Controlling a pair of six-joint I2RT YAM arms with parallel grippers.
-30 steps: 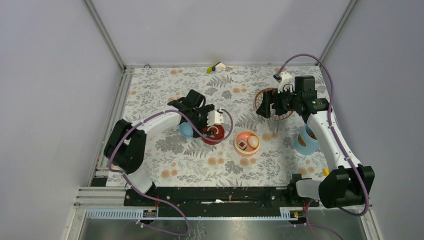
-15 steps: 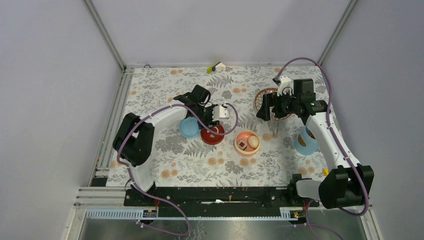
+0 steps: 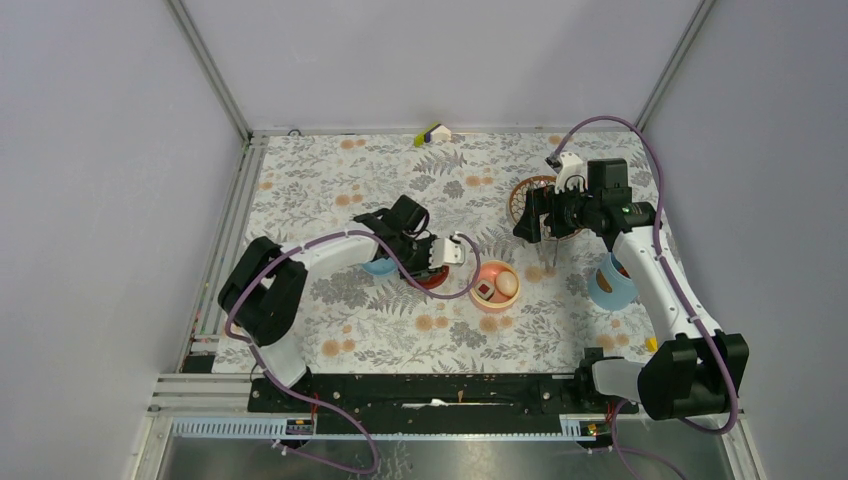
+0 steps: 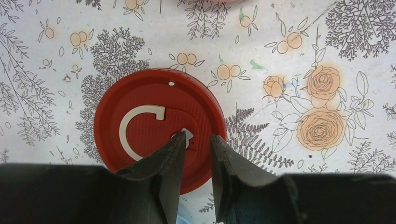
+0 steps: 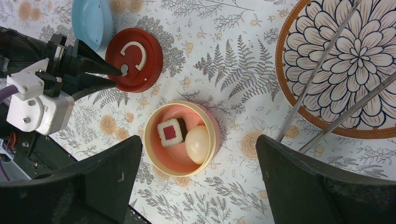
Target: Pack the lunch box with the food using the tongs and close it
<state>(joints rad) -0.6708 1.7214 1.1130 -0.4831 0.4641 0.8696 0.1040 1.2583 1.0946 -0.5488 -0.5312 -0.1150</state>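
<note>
As I look from above, the left end effector sits at the red lid near the salmon-pink bowl. Left wrist: its fingers are nearly together; whether they grip, I cannot tell. Right wrist: the right end effector is spread wide; tongs cross the patterned dish.

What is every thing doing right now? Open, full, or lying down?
Pink bowl, uncovered, holding an egg and a red-centred piece.
Red lid, flat on the table.
Light-blue disc, lying on the table.
Light-blue shell, upright, uncovered.
Tongs, lying across the patterned dish, ungripped.
Left gripper, jaws nearly closed at the red lid.
Right gripper, jaws wide open.
</note>
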